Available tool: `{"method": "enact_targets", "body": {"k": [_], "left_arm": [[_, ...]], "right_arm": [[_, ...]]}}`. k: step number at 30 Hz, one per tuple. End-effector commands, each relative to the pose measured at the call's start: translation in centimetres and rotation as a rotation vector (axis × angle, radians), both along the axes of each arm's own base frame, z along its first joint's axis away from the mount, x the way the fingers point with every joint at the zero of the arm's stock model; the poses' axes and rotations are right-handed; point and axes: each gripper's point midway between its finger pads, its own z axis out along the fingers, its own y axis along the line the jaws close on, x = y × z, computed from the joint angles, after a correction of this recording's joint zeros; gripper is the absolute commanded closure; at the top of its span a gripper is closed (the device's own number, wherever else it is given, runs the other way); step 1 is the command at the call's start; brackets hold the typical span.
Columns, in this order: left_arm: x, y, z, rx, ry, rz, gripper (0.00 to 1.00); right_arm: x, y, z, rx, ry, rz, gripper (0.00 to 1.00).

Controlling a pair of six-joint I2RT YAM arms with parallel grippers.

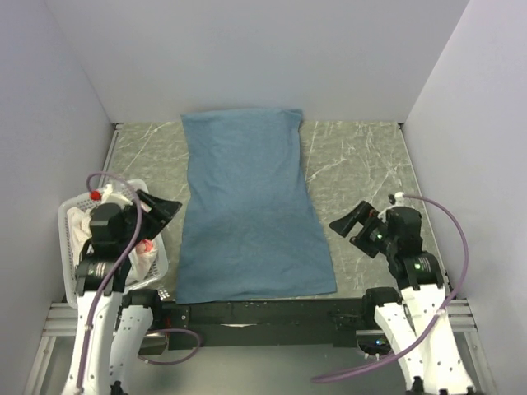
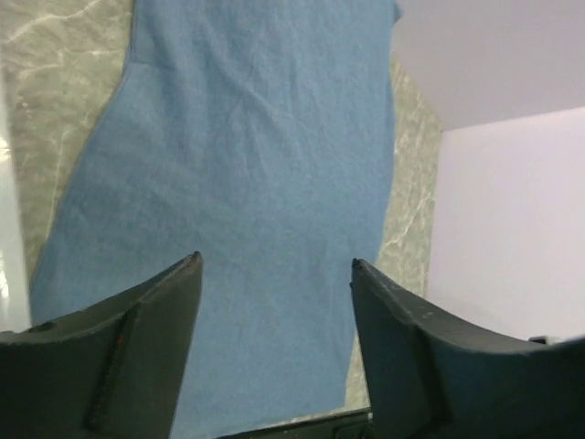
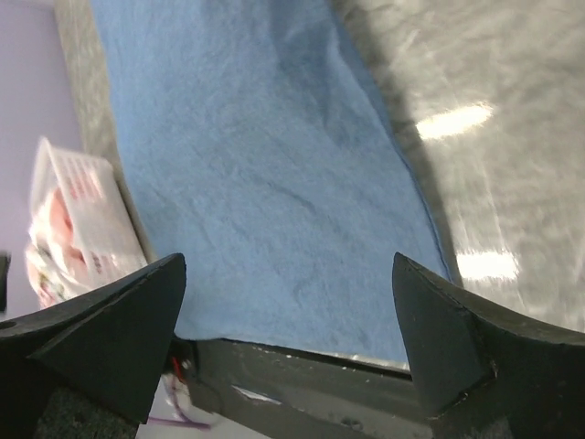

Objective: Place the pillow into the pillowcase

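Blue pillowcase (image 1: pixel 251 206) flat on bench (image 1: pixel 362 156). Left hand (image 1: pixel 156 224), right hand (image 1: pixel 356 229) released, empty. Pillow (image 1: pixel 80 224) likely in basket (image 1: pixel 62 247), 9 o'clock: fetch next.

pillowcase (image 1: pixel 247 214): blue, flat, spread lengthwise mid-table (image 1: pixel 362 156), near end wider | pillow (image 1: pixel 79 222): white, lies in basket (image 1: pixel 62 247) at left, mostly hidden

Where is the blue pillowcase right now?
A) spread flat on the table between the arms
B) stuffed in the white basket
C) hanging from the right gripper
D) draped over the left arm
A: the blue pillowcase lies spread flat on the table, and the left gripper and right gripper are both open, holding nothing.
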Motion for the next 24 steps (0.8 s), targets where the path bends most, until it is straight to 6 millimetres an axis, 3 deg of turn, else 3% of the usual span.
{"method": "enact_targets", "body": {"k": [1,8,11,15,18,24], "left_arm": [[2.7,-2.4,-0.5,0.038,-0.052,-0.084,0.26],[3.5,-10.1,-3.2,0.201,-0.02,-0.161,0.05],[3.7,-11.9,-4.0,0.2,-0.034,-0.188,0.0],[3.2,-13.1,-5.6,0.211,-0.035,-0.246,0.01],[2.7,-12.6,-7.1,0.228,-0.018,-0.245,0.01],[2.0,-11.8,-6.8,0.196,-0.056,-0.23,0.0]], "right_arm": [[3.8,0.6,1.0,-0.067,-0.128,0.025,0.0],[7.0,1.6,-0.1,-0.127,-0.121,0.057,0.0],[7.4,1.4,-0.5,-0.151,-0.123,0.061,0.0],[7.5,1.3,-0.7,-0.167,-0.142,0.063,0.0],[7.2,0.9,-0.8,-0.181,-0.16,0.053,0.0],[6.8,0.5,-1.4,-0.181,-0.171,0.031,0.0]]}}
